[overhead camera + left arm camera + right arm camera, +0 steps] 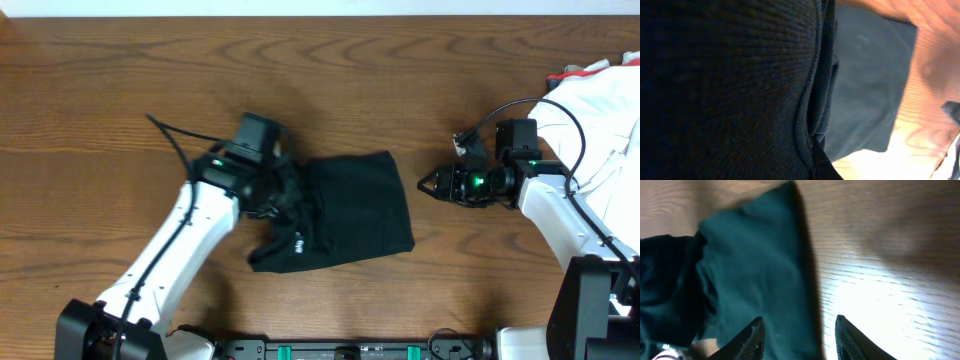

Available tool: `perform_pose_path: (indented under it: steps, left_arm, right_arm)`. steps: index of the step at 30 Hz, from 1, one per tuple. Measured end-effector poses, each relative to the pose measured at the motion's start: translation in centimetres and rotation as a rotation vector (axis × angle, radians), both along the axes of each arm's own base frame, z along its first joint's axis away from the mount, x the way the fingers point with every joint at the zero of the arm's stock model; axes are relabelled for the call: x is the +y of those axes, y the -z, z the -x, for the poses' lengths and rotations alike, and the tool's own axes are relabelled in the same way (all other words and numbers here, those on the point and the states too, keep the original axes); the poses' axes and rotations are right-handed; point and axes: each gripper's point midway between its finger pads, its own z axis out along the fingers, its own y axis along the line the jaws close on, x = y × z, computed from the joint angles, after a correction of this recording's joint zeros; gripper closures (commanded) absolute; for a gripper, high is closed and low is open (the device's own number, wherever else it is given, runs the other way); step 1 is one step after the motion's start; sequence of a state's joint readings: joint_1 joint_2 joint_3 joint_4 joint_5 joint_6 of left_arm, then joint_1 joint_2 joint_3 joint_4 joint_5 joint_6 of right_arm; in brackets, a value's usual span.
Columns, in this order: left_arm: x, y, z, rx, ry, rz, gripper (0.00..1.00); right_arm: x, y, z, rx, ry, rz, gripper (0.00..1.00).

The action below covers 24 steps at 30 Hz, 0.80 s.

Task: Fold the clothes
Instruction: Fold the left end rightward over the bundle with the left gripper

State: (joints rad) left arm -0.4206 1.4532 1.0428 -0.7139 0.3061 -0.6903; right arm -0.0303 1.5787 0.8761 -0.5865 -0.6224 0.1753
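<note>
Closest to me, my left pincer (283, 196) was closed tight on the bunched left edge of the black shirt (355, 205). So much cloth was gathered round it that over half of my left wrist view was dark knit weave (715, 75) pressed right up against the lens. My own fingers were mostly hidden there. A seam or folded edge (812, 100) ran down the middle of that view.

My right pincer (428, 184) lay low over the table (400, 60), pointing left toward the shirt's right edge, near it but not touching. Its two fingers (756, 330) stood partly apart with only bare wood between them, holding nothing.

Just past those fingertips, in the right wrist view, the shirt (755, 255) lay flat, one straight edge running away from me across the wood.

From above, the shirt sat near the middle of the table as a rough, folded rectangle. Its right part was smooth and its left part crumpled. A flap trailed toward the near left corner, with a small white mark (297, 243) on it.

Farthest off, at the right rear of the table, lay a heap of white cloth (600, 110), well apart from the shirt.
</note>
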Motion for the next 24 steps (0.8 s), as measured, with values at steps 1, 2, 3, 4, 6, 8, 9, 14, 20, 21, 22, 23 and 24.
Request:
perform_pose_path:
  steps: [1, 2, 3, 4, 6, 8, 9, 14, 20, 21, 22, 23, 24]
  left_arm:
    - [-0.7, -0.1, 0.0, -0.010, 0.002, 0.005, 0.94]
    - [-1.3, -0.2, -0.1, -0.024, 0.003, 0.009, 0.94]
    - [-1.8, -0.4, -0.2, -0.038, 0.003, 0.016, 0.94]
    - [-2.4, -0.6, -0.4, -0.054, -0.001, 0.025, 0.94]
    - [-3.3, -1.1, -1.2, -0.096, -0.016, 0.043, 0.94]
    - [-4.0, -1.5, -2.1, -0.133, -0.039, 0.066, 0.94]
    - [-4.5, -1.6, -2.6, -0.147, -0.054, 0.080, 0.94]
    - [-7.3, -0.8, -4.7, -0.181, -0.110, 0.145, 0.94]
    - [-10.4, 2.2, -4.5, -0.120, -0.146, 0.170, 0.94]
    - [-10.8, 2.7, -4.4, -0.109, -0.148, 0.170, 0.94]
    - [-11.2, 3.1, -4.3, -0.103, -0.150, 0.171, 0.94]
    - [-11.7, 3.4, -4.2, -0.098, -0.150, 0.176, 0.94]
    - [-12.0, 3.5, -4.1, -0.098, -0.147, 0.180, 0.94]
  right_arm:
    - [-0.2, 0.2, 0.1, 0.006, 0.006, 0.012, 0.55]
    - [-0.5, 0.4, 0.1, 0.014, 0.013, 0.028, 0.55]
    - [-0.7, 0.5, 0.2, 0.020, 0.018, 0.039, 0.55]
    - [-0.9, 0.6, 0.2, 0.025, 0.026, 0.048, 0.55]
    - [-1.3, 0.7, 0.2, 0.029, 0.037, 0.062, 0.55]
    - [-1.6, 0.9, 0.2, 0.032, 0.041, 0.073, 0.55]
    - [-1.6, 0.9, 0.3, 0.034, 0.042, 0.075, 0.55]
    - [-1.7, 1.0, 0.5, 0.047, 0.046, 0.082, 0.55]
    - [-1.8, 1.1, 0.6, 0.054, 0.048, 0.089, 0.54]
    - [-1.8, 1.1, 0.7, 0.054, 0.048, 0.089, 0.54]
    - [-1.8, 1.1, 0.7, 0.054, 0.048, 0.089, 0.54]
    - [-1.8, 1.1, 0.7, 0.054, 0.048, 0.089, 0.54]
    - [-1.8, 1.1, 0.7, 0.054, 0.048, 0.090, 0.54]
